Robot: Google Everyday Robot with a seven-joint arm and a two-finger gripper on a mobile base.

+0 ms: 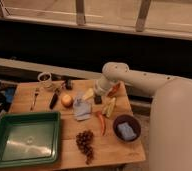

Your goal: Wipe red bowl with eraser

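1. Evidently the arm reaches down over the right rear of the tabletop so that the end effector hangs just above the eraser. Its fingers stand apart and hold nothing, which I judge to be a pose for picking the block up.
2. The eraser lies flat on the wood, just left of the red bowl, so the carry to the bowl should be short.
3. The red bowl sits near the back edge, mostly hidden behind the wrist. Only an orange-red sliver shows, and I cannot tell whether anything is in it.
4. The dark purple bowl at the front right holds a blue-grey cloth.
5. The green tray takes up the front left. Nothing lies in it.
6. The small cup stands upright at the back left, its contents not visible
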